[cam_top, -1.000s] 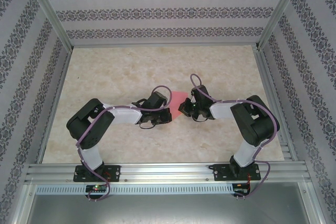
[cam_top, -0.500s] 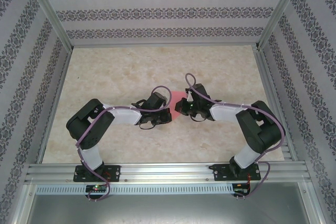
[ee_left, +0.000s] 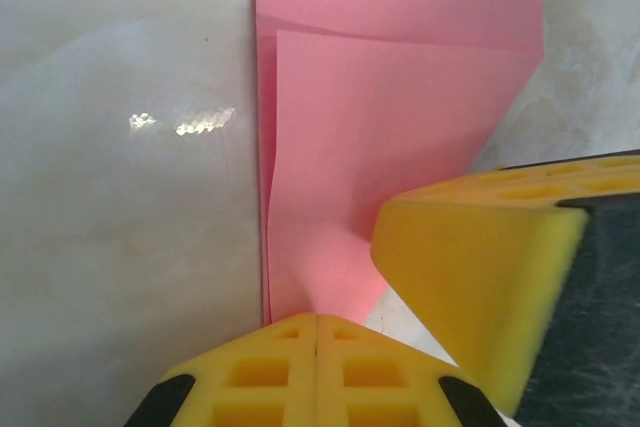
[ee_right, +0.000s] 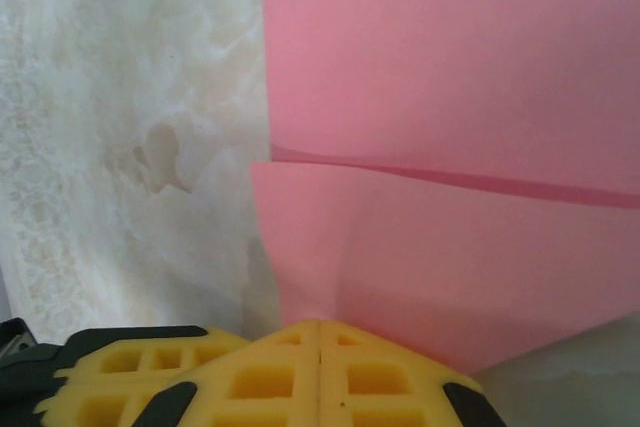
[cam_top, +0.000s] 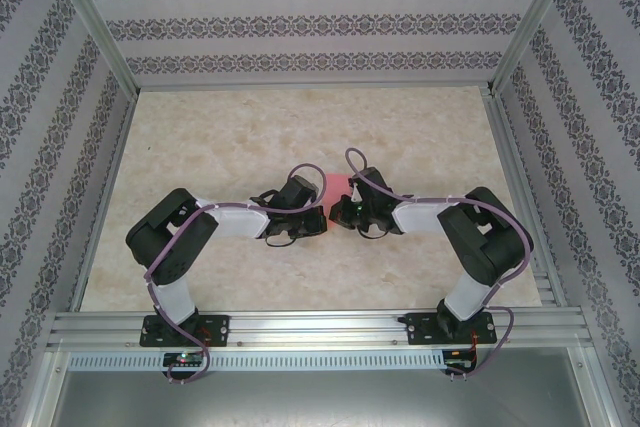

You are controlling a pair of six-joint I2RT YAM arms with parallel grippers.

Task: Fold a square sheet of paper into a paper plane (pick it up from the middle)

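Observation:
The pink sheet of paper lies folded at the table's middle, one flap overlapping another layer. My left gripper is shut, its yellow fingers pinching the paper's near corner. My right gripper is shut too, pressing along the folded edge of the same paper. The two grippers stand almost tip to tip. One right-gripper finger shows in the left wrist view, and the left gripper's fingers appear low left in the right wrist view. From above, the arms hide most of the paper.
The marbled tabletop stretches around the paper. Patterned walls and metal frame posts enclose it at the back and sides. A metal rail runs along the near edge by the arm bases.
My right gripper has moved left along the paper, closing in on the left gripper. Less pink now shows from above. The left arm has stayed in place.

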